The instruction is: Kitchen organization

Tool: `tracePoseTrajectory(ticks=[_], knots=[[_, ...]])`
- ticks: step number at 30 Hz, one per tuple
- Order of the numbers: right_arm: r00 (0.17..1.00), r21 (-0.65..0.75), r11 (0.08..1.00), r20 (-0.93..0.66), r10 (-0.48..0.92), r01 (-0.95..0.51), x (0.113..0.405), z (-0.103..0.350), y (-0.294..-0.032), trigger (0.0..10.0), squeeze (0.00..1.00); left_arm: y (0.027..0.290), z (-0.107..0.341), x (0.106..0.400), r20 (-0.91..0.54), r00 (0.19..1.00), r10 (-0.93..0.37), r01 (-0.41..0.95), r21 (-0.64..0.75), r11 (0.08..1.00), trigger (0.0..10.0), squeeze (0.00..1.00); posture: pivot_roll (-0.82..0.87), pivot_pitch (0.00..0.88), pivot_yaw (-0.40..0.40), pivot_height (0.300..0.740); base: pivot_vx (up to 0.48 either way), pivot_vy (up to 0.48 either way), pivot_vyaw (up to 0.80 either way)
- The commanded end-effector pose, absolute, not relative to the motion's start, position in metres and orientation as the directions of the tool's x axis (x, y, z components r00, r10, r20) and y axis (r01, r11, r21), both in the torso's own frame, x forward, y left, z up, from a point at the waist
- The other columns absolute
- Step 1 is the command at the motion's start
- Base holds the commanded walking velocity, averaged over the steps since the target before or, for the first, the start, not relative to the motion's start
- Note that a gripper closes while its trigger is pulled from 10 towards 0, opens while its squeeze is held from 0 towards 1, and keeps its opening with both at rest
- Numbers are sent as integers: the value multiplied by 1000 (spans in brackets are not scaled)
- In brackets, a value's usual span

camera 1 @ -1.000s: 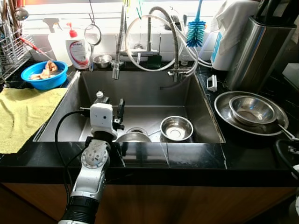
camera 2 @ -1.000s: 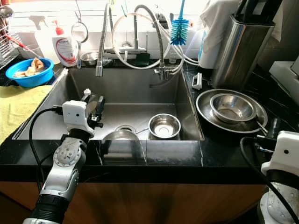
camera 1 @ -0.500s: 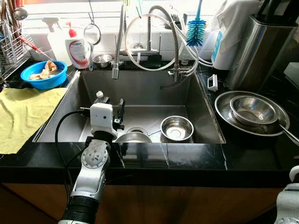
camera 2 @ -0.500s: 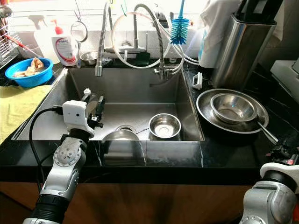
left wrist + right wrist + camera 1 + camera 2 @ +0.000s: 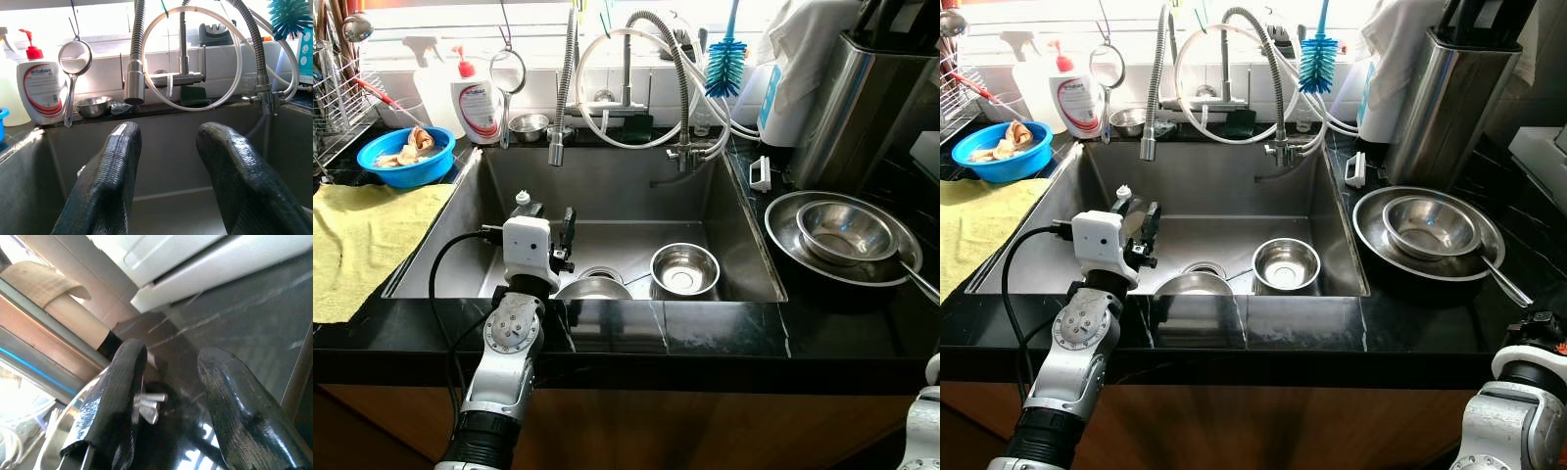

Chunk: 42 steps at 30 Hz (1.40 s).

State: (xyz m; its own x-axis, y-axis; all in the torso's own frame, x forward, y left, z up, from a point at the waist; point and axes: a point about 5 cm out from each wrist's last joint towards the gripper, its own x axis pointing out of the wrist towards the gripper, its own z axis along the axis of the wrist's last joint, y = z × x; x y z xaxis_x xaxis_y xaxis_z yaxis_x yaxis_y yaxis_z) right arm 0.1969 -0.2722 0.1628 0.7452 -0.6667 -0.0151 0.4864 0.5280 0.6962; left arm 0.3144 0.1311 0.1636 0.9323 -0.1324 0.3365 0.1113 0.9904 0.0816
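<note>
The steel sink [image 5: 607, 191] holds a small steel bowl [image 5: 683, 268] right of the drain and another steel bowl [image 5: 592, 288] against the near wall. My left gripper [image 5: 565, 235] hangs over the sink's near left part, open, with nothing between its fingers [image 5: 122, 147]. It faces the faucet [image 5: 133, 73] at the back wall. On the right counter a wide steel dish [image 5: 785, 217] carries a stacked bowl [image 5: 844, 231] and a spoon [image 5: 913, 279]. My right arm [image 5: 1518, 392] sits low at the counter's front right edge; its gripper [image 5: 166, 357] is open above dark countertop.
A blue bowl [image 5: 406, 157] with scraps and a yellow cloth [image 5: 362, 245] lie on the left counter beside a dish rack [image 5: 337, 88]. A soap bottle [image 5: 478, 98], small steel bowl [image 5: 529, 125] and blue brush [image 5: 724, 59] line the back ledge. A steel knife block [image 5: 862, 108] stands back right.
My right arm has dropped and turned at the counter's front right edge. The left arm and the bowls have stayed put.
</note>
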Motion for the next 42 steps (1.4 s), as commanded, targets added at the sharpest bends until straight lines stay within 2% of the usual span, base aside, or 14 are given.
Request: tracePoseTrajectory(ticks=[1,15,16,17,18,24,26,27,28,42], knots=[[761,746,460,-96,-642,482,201,149,-258,10000,0,131,165,316,339,930,-144,119,93,989,10000,0,-176,0,6,740,0,0,0],[768,771,448,-81,-635,452,205,153,-261,10000,0,132,165,315,339,930,-143,117,95,989,10000,0,-173,0,6,740,0,0,0],[767,776,443,-81,-637,450,205,153,-261,9333,0,132,165,315,339,930,-142,117,95,989,10000,0,-171,0,5,740,0,0,0],[766,776,442,-81,-637,450,205,153,-261,3686,0,132,165,315,339,930,-142,117,95,989,10000,0,-171,0,5,740,0,0,0],[766,778,441,-80,-638,448,206,154,-261,0,0,132,165,315,339,930,-142,116,95,989,10000,0,-170,0,5,740,0,0,0],[761,785,429,-81,-644,447,207,154,-262,0,0,132,165,315,337,931,-141,115,98,989,10000,0,-168,0,6,740,0,0,0],[758,785,428,-80,-647,448,207,155,-263,1059,0,132,165,316,337,931,-143,116,97,988,10000,0,-170,0,7,740,0,0,0],[757,784,428,-80,-649,450,207,155,-263,9412,0,132,165,316,338,930,-143,117,97,988,10000,0,-172,0,8,740,0,0,0],[755,782,428,-80,-651,452,207,155,-264,10000,0,131,165,316,338,930,-144,118,96,988,10000,0,-172,0,8,740,0,0,0],[758,783,450,-42,-651,430,213,165,-263,10000,0,132,166,316,339,930,-142,114,102,988,10000,0,-171,0,7,740,0,0,0]])
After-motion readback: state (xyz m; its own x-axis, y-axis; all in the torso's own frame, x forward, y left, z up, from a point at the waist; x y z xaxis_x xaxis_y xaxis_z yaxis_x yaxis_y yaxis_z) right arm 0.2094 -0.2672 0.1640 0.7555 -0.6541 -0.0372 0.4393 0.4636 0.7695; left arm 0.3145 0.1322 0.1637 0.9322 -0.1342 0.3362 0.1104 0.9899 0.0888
